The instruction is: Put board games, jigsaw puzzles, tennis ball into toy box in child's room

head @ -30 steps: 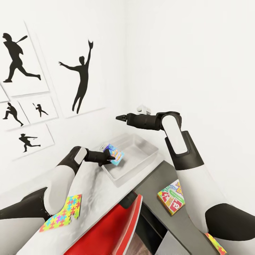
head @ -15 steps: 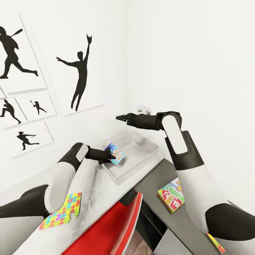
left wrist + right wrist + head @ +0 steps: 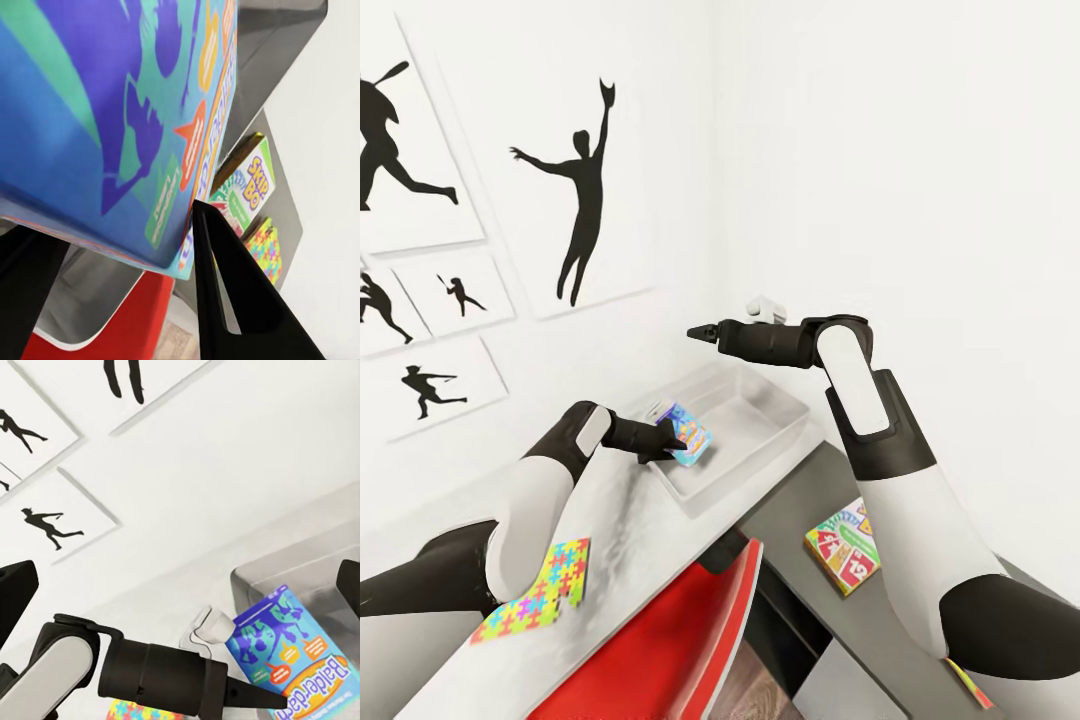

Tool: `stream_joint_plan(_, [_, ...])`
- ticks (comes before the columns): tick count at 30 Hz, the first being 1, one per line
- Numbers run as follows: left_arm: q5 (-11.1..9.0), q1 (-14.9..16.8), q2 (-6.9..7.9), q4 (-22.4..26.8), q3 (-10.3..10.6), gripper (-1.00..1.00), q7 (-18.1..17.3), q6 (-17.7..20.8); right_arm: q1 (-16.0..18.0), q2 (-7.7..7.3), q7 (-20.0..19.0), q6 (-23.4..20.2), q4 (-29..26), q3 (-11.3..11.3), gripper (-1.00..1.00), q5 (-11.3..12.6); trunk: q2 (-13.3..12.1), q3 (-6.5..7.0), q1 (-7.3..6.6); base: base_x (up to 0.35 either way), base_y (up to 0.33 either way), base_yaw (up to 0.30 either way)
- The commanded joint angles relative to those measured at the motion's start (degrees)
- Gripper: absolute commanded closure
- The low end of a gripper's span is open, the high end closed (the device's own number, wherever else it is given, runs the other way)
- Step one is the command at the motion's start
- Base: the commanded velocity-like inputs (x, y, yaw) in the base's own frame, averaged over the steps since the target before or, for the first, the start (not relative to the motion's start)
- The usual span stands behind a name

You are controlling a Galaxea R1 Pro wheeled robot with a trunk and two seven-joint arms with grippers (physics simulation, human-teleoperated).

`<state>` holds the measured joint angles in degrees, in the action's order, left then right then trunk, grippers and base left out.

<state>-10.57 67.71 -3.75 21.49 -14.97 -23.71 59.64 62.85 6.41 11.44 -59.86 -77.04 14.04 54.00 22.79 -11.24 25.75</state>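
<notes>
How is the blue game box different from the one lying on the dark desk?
The blue board game is held tilted in the left claw over the toy box; the green and white board game lies flat and untouched on the dark grey side unit. Their covers differ in colour. Both are small flat cartoon-covered boxes.

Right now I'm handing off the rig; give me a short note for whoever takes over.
Left gripper: shut on the blue board game, held tilted over the near corner of the toy box; not released.
Right gripper: raised above the box, holding nothing; open or shut is unclear.
Toy box: nothing inside yet.
Green and white board game lies on the dark side unit. One jigsaw puzzle lies on the pale table, another puzzle sits behind the right arm.
Left: drop the blue game, then load the rest.
</notes>
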Motion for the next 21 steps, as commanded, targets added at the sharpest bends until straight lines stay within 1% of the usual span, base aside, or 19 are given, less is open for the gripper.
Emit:
stream_joint_plan(1, [0.0, 0.1, -0.04, 0.0, -0.3, 1.00, 0.1, 0.4, 0.1, 0.01, 0.6, -0.1, 0.0, 0.0, -1.00, 0.6, 0.1, -0.22, 0.03, 0.000, 0.000, 0.000])
stream_joint_plan(21, [0.2, 0.1, -0.13, -0.1, -0.1, 1.00, 0.1, 0.4, 0.1, 0.01, 0.6, -0.1, -0.1, -0.1, -1.00, 0.6, 0.1, -1.99, 0.03, 0.000, 0.000, 0.000])
